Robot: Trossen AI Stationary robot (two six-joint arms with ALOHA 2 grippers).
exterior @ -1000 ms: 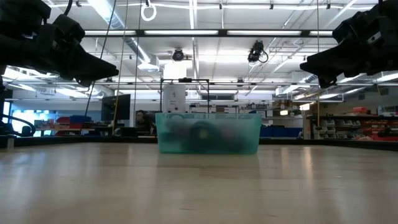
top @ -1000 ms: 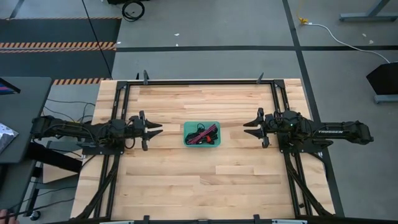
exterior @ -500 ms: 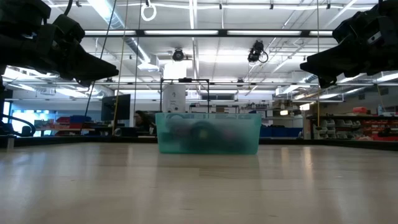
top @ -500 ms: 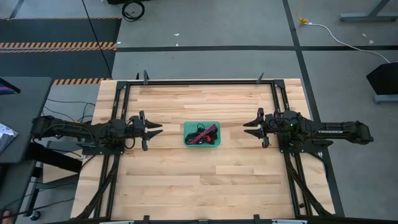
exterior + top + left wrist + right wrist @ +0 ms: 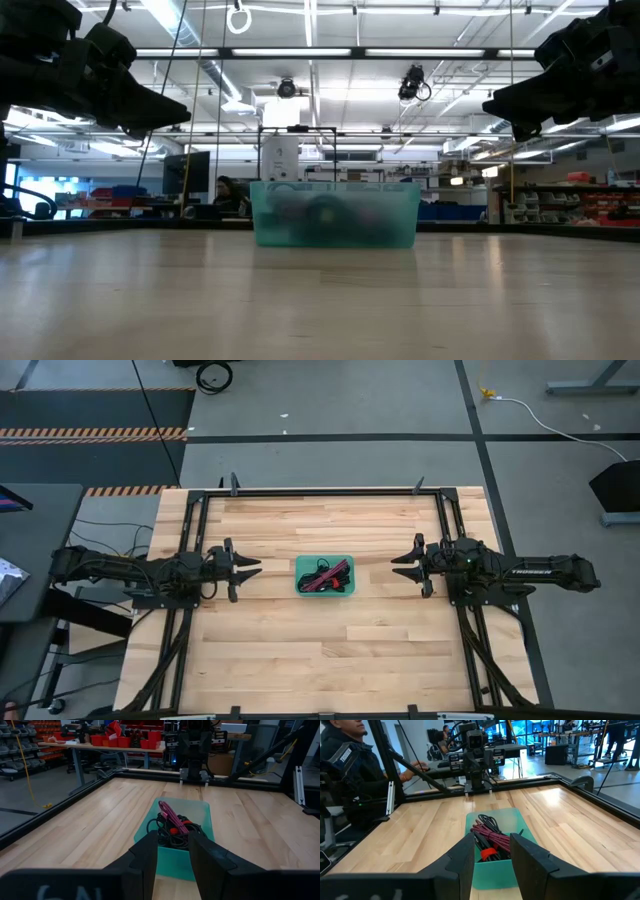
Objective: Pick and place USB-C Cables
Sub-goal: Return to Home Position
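The USB-C cables point(image 5: 326, 576) lie coiled inside a teal tray point(image 5: 300, 586) at the table's middle: black bundles, red ties, and a maroon-purple one point(image 5: 169, 815). The right wrist view shows the cables point(image 5: 492, 841) piled in the tray point(image 5: 495, 870). My left gripper point(image 5: 250, 568) hovers above the table left of the tray, pointing at it, fingers apart. My right gripper point(image 5: 403, 564) hovers right of the tray, also pointing at it, fingers apart. Both are raised off the table in the low view, left gripper point(image 5: 165, 108) and right gripper point(image 5: 505, 105).
The tray point(image 5: 334, 214) stands on bare wooden table top point(image 5: 300, 650) with free room on all sides. A black frame point(image 5: 320, 491) runs round the table's edges. A person point(image 5: 350, 765) sits beyond the table in the right wrist view.
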